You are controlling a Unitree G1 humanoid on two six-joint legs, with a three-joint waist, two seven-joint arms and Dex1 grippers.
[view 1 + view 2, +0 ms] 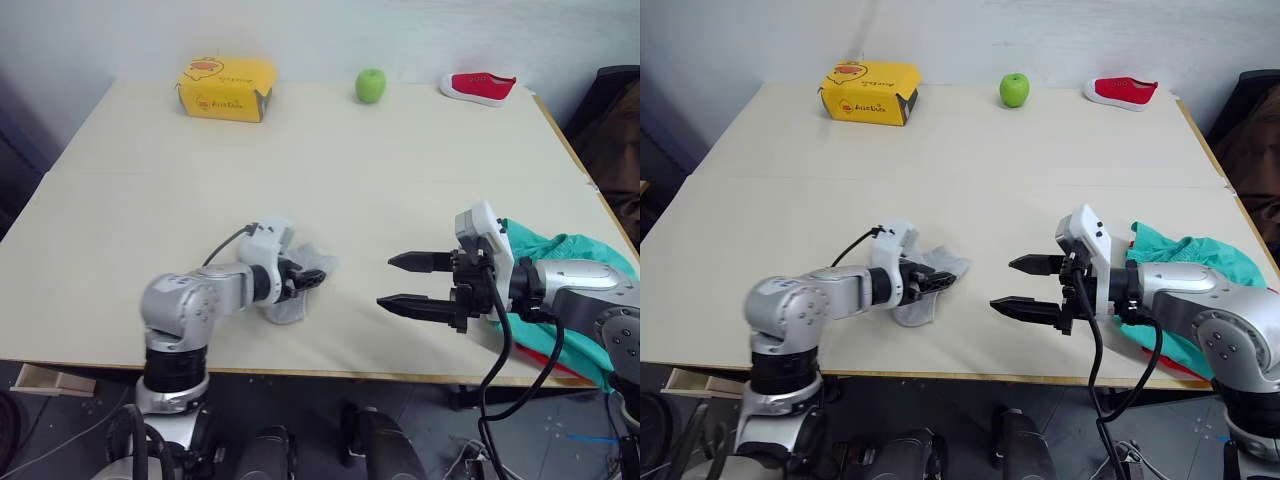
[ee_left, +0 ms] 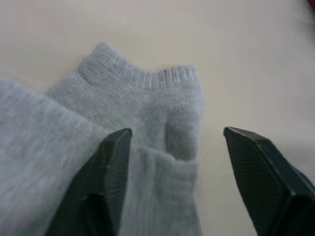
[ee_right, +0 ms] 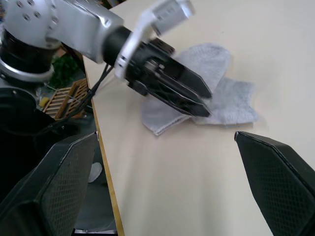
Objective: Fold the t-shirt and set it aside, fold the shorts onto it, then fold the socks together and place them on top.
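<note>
The socks point(image 1: 300, 285) lie overlapped on the table point(image 1: 330, 180) near its front edge, at about 7 o'clock from the table's middle. The left gripper point(image 1: 312, 280) is low over them, its fingers point(image 2: 115, 167) spread, one pressing on the grey knit and the other over bare tabletop just beside the cuff.

At about 3 o'clock from the socks, apart from them, the right gripper point(image 1: 410, 283) hovers over bare table with its fingers wide open and nothing between them, pointing toward the socks.

The shorts point(image 1: 560, 260) sit bunched at the table's right front corner, around 4 o'clock, under the right forearm. A sliver of red, the t-shirt point(image 1: 565, 364), peeks out beneath them.

Along the far edge stand a yellow box point(image 1: 226, 88) at 11 o'clock, a green apple point(image 1: 371, 85) at 12 and a small red shoe point(image 1: 480, 87) at 1 o'clock.
</note>
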